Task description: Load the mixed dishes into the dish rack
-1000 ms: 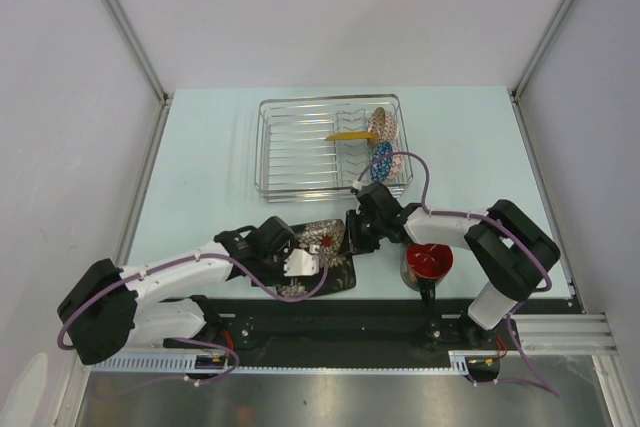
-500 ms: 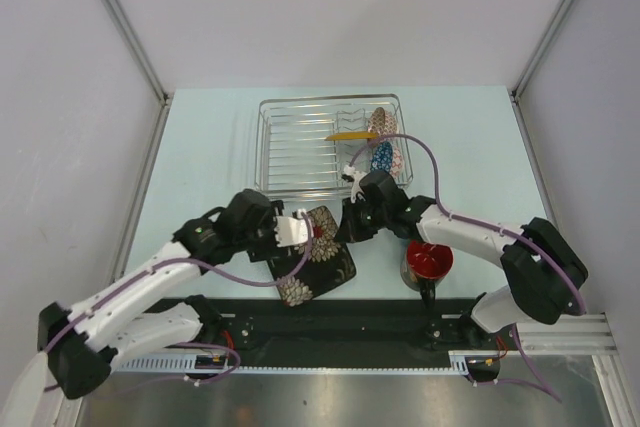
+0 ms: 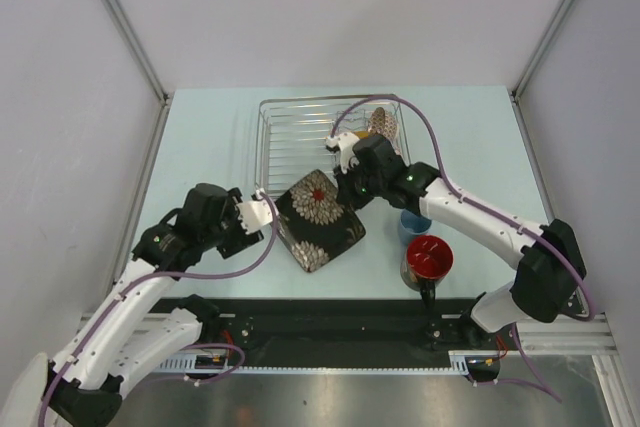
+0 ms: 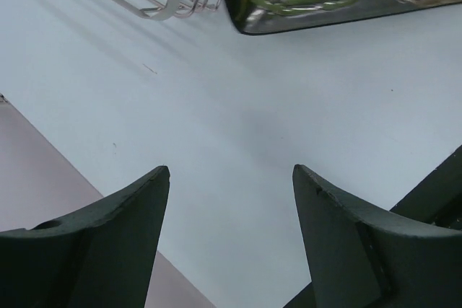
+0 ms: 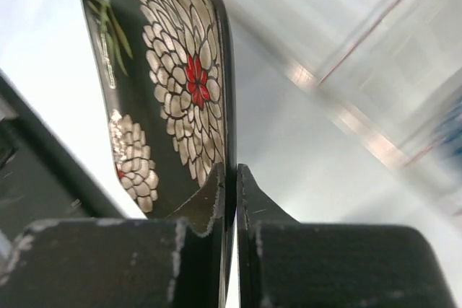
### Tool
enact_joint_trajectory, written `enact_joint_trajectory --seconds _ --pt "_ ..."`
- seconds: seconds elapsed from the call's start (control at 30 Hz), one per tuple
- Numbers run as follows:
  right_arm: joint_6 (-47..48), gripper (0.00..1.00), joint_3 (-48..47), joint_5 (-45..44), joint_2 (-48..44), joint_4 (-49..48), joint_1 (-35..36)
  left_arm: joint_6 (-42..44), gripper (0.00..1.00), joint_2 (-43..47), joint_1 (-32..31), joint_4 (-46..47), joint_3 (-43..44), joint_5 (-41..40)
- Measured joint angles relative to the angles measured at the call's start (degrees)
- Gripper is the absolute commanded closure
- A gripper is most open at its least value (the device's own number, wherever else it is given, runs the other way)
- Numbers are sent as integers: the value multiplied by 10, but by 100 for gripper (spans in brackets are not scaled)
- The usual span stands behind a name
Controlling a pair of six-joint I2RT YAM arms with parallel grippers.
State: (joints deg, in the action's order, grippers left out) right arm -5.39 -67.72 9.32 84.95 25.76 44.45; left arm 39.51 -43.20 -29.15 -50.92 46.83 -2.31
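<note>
On the left, the left arm is bent, with its elbow to the outside and its wrist turned toward the middle of the bench (image 3: pixel 200 147). The left gripper (image 4: pixel 231 174) has its jaws released, with nothing between them. It is raised over the bench, near the left corner of the plate (image 3: pixel 320 222) but apart from it.

The plate is in the middle, tilted, and its far corner lies over the near rim of the rack (image 3: pixel 262 142). We cannot tell if its low corner touches the bench. The right gripper (image 5: pixel 231 174) has its jaws clenched on the plate's edge.

We judge the step in hand to be carrying the plate into the rack. To do it well, we should:
- lift the plate over the rim first;
- keep it on edge and lower it between the bars in the free left part, away from the bowl (image 3: pixel 385 127);
- let go only when its low edge sits.

The right arm reaches far from its base at the right. Its forearm goes diagonally over the mug (image 3: pixel 427 259), and its wrist is over the rack's near side.
</note>
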Motion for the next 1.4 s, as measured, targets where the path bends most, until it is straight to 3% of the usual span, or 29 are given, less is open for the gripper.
enact_joint_trajectory --seconds 0.47,0.67,0.87,1.4 --pt "364 100 -269 -177 24 8 24 -47 25 -10 19 2 8 28" --pt "519 100 -274 -254 70 -38 17 -52 25 -9 19 7 -2 28" --pt "612 100 -233 -289 90 -52 11 -53 25 -7 21 11 -11 29" --pt "674 100 -181 -228 61 -48 -18 -52 26 -20 26 32 -11 29"
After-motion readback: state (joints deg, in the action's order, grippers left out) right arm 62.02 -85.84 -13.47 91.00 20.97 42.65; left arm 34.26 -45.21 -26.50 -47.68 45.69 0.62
